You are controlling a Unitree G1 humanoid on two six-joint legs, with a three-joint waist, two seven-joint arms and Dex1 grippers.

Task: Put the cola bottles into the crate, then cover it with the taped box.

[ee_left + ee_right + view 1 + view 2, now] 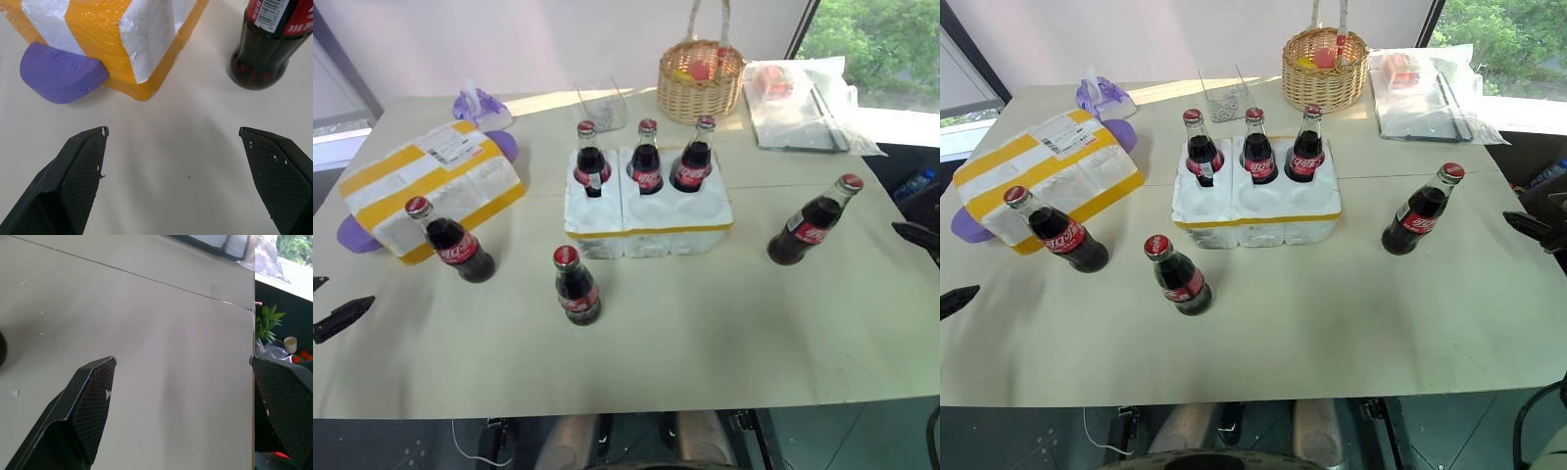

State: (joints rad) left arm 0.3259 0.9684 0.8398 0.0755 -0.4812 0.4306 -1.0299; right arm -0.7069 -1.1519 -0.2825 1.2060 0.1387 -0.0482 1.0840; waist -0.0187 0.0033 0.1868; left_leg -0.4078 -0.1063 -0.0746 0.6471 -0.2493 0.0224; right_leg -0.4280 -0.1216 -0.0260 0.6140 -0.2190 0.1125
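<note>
Six cola bottles stand on the table point(705, 343). Three sit in the crate point(649, 215), in its far row of holes: left bottle point(590, 159), middle bottle point(647, 157), right bottle point(693, 155). Its three near holes hold nothing. Taking the crate as the clock's centre, another bottle point(576, 285) stands near it at 7 o'clock, one point(450, 241) at 9 o'clock just beside the box point(433, 186), and one point(815, 220) at 3 o'clock, tilted in the picture. The box lies well left of the crate, resting partly on a purple piece point(61, 72). At 1 o'clock, far back, is a basket point(701, 80).

The left gripper point(171, 142) hovers over bare table with jaws spread wide, holding nothing, the box corner and a bottle ahead of it. The right gripper point(183, 367) is likewise spread and empty near the table's right edge.
</note>
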